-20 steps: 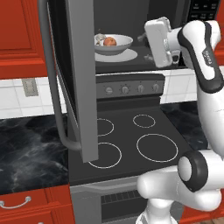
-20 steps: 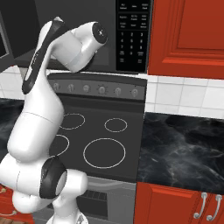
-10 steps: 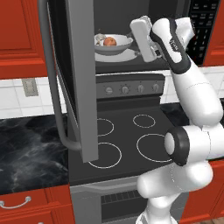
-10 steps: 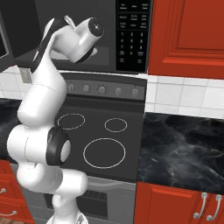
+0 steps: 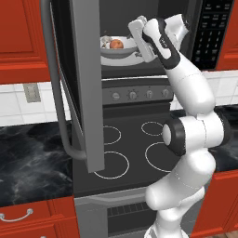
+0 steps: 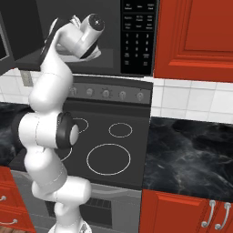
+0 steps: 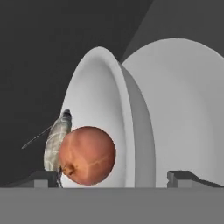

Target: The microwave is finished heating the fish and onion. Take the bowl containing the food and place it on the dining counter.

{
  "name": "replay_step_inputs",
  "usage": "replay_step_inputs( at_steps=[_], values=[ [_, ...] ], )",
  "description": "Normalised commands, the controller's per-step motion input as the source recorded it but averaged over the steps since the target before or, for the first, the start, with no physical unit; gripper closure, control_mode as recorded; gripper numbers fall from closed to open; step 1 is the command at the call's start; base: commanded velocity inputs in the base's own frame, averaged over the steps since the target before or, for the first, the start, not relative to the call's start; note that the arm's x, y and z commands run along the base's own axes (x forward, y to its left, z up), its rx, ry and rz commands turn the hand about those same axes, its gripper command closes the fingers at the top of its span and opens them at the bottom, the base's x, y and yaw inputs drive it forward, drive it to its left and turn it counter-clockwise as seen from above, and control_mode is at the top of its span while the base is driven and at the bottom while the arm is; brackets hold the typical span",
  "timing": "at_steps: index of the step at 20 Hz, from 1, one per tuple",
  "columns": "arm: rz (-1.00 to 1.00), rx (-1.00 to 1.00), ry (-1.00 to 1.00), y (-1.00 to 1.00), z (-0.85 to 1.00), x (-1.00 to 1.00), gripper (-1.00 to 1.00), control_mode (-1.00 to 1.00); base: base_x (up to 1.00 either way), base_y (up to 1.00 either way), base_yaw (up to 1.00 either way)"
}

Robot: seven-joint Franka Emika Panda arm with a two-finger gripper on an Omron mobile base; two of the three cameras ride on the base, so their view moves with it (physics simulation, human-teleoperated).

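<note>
Because the hand camera is rolled, the bowl appears tipped on its side there, its rim running top to bottom through the centre of the frame, with the onion at lower left of centre and the fish pressed against the onion's far left side. Behind the bowl, to the right in that frame, curves the white turntable plate. In the left base view the bowl sits level inside the open microwave, at upper centre of the frame, above the stove, with the onion showing over its rim.

The gripper is spread wide: one dark fingertip rises at lower left, the other at lower right, and the bowl's rim lies between them, straight ahead. It holds nothing, and whether the tips already touch the bowl is hard to tell. Seen from the left base camera, the gripper stands just right of the bowl, at its rim. The coming move seems to turn on that rim staying between the two fingers.
</note>
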Motion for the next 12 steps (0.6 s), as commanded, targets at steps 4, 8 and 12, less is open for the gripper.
replay_step_inputs(
  at_steps=[4, 8, 12],
  values=[
    [-0.01, -0.05, 0.15, 0.0, -0.19, 0.18, -1.0, -1.0, 0.0, 0.0, 0.0],
    [0.0, -0.07, 0.08, 0.0, -0.26, -0.01, 1.0, -1.0, 0.0, 0.0, 0.0],
    [0.0, 0.0, 0.01, 0.0, 0.0, 0.0, 1.0, -1.0, 0.0, 0.0, 0.0]
  ],
)
